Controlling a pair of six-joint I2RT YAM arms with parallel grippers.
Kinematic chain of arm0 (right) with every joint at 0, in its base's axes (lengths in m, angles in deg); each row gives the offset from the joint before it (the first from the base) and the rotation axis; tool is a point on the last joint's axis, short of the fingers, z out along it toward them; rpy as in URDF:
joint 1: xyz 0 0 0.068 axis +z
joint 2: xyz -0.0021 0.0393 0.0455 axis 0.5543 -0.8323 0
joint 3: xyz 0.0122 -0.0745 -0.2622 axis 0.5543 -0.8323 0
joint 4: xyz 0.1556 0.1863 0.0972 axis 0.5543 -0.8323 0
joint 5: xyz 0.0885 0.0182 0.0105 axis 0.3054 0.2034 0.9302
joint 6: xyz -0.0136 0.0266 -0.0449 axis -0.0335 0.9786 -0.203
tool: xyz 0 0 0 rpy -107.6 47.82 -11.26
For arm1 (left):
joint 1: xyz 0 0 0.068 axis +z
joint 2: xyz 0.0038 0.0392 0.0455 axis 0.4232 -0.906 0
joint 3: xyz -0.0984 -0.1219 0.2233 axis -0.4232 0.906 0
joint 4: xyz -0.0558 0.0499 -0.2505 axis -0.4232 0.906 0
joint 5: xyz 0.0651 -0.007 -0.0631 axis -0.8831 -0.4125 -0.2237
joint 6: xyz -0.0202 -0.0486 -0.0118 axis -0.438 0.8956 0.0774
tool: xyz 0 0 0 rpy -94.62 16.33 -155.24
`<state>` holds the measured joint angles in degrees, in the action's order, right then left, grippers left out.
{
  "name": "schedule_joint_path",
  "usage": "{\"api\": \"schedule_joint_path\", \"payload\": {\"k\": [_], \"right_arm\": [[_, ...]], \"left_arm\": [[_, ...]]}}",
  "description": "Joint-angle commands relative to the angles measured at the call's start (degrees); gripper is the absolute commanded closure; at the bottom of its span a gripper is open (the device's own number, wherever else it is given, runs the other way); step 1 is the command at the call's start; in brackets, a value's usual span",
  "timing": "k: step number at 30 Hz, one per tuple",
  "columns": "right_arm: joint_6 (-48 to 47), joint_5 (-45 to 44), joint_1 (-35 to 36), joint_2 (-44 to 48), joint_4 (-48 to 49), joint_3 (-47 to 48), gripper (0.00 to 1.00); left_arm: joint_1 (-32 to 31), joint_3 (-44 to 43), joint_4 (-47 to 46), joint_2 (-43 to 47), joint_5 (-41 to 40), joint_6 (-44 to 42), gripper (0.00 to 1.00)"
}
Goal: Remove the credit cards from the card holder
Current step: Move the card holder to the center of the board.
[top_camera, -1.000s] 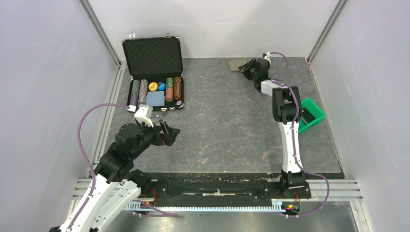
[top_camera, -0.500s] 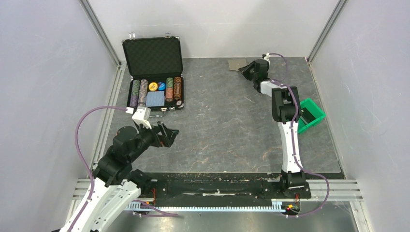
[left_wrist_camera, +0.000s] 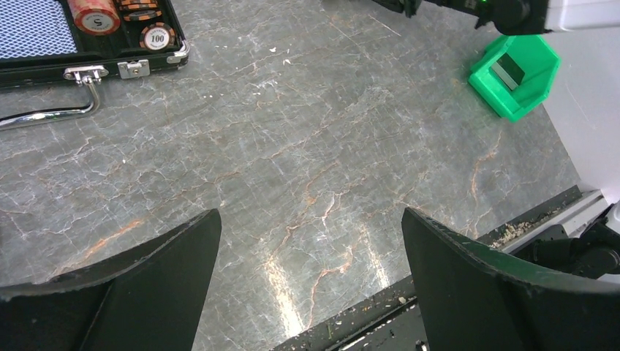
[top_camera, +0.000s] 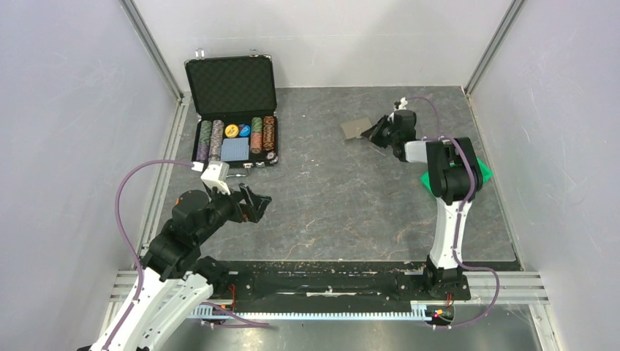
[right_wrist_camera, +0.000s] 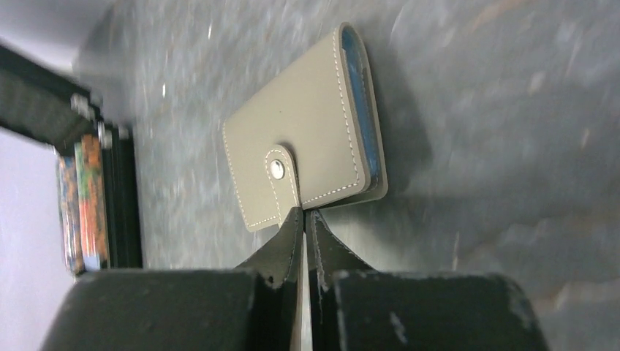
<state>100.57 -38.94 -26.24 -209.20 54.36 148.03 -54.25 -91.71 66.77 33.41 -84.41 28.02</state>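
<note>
Because the right gripper has its jaws pinched shut on only the thin snap tab of the closed wallet, right of the chip case, that tab may slip free; the left gripper stands open, empty.

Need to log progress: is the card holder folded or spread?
Folded shut: the card holder shows its tan cover, snap tab across it.

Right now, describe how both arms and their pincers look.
The left arm and right arm match: white lower links, black joints and wrists, a purple cable looping along each. The left pincer has two broad black fingers; the right pincer has black fingers tapering to narrow tips.
</note>
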Motion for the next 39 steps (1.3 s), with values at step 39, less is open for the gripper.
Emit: {"api": "schedule_joint_path", "payload": {"k": [39], "right_arm": [[-1.7,-31.1,35.1,47.3,-35.6,-30.5,0.62]], "left_arm": [[0.2,-1.4,0.4,-1.7,1.7,-0.1,0.0]]}}
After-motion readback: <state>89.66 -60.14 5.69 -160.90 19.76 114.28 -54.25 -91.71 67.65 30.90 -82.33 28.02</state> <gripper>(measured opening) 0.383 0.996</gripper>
